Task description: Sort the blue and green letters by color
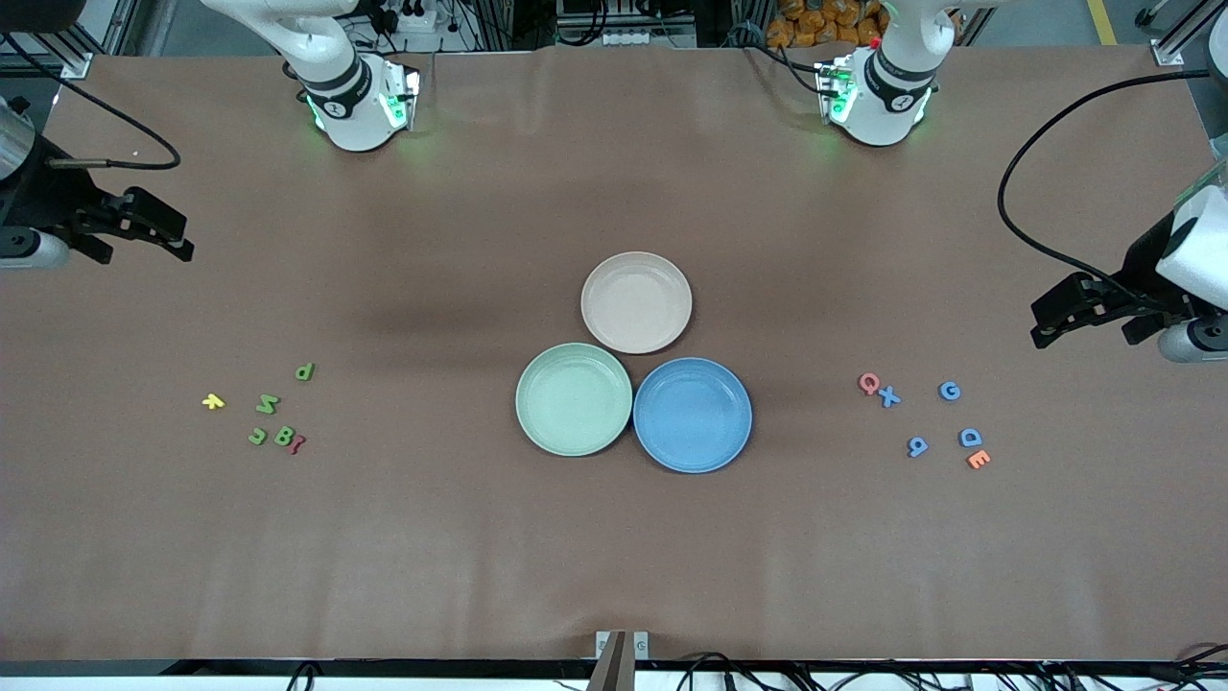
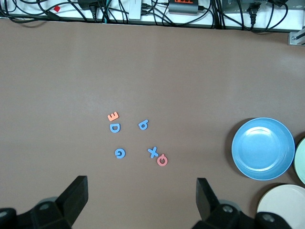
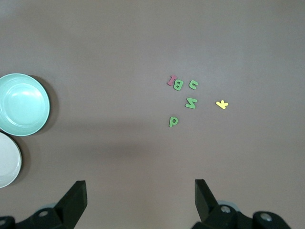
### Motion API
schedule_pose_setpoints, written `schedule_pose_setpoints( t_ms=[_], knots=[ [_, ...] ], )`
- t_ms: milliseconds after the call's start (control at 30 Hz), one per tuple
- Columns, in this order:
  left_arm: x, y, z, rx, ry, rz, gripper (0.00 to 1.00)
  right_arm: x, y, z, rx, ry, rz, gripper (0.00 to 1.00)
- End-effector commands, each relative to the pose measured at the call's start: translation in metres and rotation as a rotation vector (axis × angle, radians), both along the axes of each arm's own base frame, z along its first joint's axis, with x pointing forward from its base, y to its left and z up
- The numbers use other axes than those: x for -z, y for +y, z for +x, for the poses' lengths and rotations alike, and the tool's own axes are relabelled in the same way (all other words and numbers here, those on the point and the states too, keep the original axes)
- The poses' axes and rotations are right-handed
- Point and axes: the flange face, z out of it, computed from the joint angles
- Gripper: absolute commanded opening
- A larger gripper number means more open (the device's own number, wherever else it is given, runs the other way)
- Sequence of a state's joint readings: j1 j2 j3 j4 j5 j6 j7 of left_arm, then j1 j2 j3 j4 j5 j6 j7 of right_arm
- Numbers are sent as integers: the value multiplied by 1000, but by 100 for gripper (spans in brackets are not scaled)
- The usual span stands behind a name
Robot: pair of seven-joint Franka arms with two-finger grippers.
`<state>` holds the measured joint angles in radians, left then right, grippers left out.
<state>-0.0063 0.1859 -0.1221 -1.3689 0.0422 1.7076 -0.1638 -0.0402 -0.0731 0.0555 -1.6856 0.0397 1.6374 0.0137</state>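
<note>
Three round plates are seen grouped at the middle of the brown surface (image 1: 614, 557): a beige plate (image 1: 636, 302) farthest from the front camera, with a green plate (image 1: 574, 398) and a blue plate (image 1: 693, 415) side by side nearer to it, the green one toward the right arm's end. All three plates are shown holding nothing. Four green letters are clustered toward the right arm's end of the surface: the P (image 1: 304, 371) lies farthest from the front camera, the N (image 1: 267, 404) nearer, and the C (image 1: 257, 437) and B (image 1: 284, 436) nearest, side by side. A dark red piece (image 1: 298, 444) is seen touching the B, and a yellow piece (image 1: 213, 401) lies beside the N. Four blue letters are scattered toward the left arm's end: the X (image 1: 889, 396) lies just beside a pink Q (image 1: 868, 384), the G (image 1: 949, 391) sits apart from them, and the 9-like letter (image 1: 917, 446) and D (image 1: 970, 438) lie nearer the front camera, with an orange E (image 1: 978, 460) close against the D. The left gripper (image 1: 1060, 321) is held above the surface over bare cloth near the blue letters, its jaws spread wide and holding nothing. The right gripper (image 1: 144, 230) is held likewise at its own end, jaws wide and holding nothing.
</note>
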Motion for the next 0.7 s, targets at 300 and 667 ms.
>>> schedule_pose_setpoints(
  t_ms=[300, 667],
  knots=[
    [-11, 1, -8, -34, -1, -21, 100, -6, 3, -6, -13, 11, 12, 100],
    [-4, 4, -5, -39, 8, -13, 100, 1, 2, -6, -13, 25, 12, 100]
  ],
)
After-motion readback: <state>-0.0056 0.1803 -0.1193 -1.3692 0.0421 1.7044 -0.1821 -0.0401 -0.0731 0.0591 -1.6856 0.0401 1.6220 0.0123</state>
